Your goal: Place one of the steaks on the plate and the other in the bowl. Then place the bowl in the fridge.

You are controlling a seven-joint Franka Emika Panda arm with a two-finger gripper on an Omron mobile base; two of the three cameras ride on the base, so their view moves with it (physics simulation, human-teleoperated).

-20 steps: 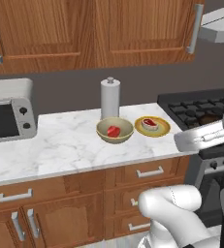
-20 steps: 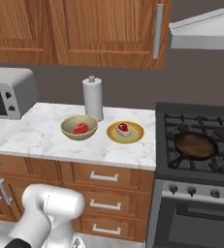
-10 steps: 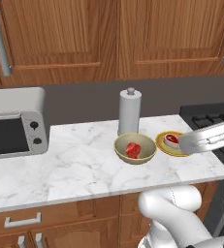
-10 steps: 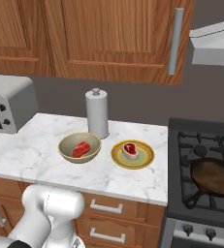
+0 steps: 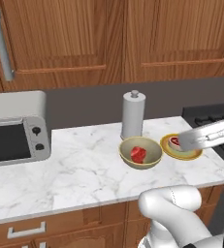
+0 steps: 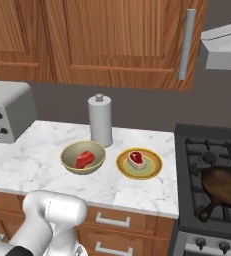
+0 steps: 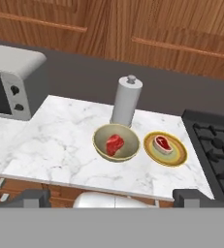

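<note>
Left base view: arm link (image 5: 205, 137) hides plate (image 5: 188, 155) edge; gripper (image 7: 111, 199) wide open, empty

The bowl (image 6: 83, 157) stood upright on the marble counter, round, tan-yellow outside and olive inside. One steak (image 6: 84, 159), a small red raw cut, lay inside it, near the middle. Just beside the bowl, on its stove side, the plate (image 6: 139, 163) lay flat on the same counter, with a yellow-orange rim and a pale green centre. The second steak (image 6: 136, 158) rested on the plate's centre, red with a pale fat edge and a white mark. Bowl and plate sat close together without touching.
</note>
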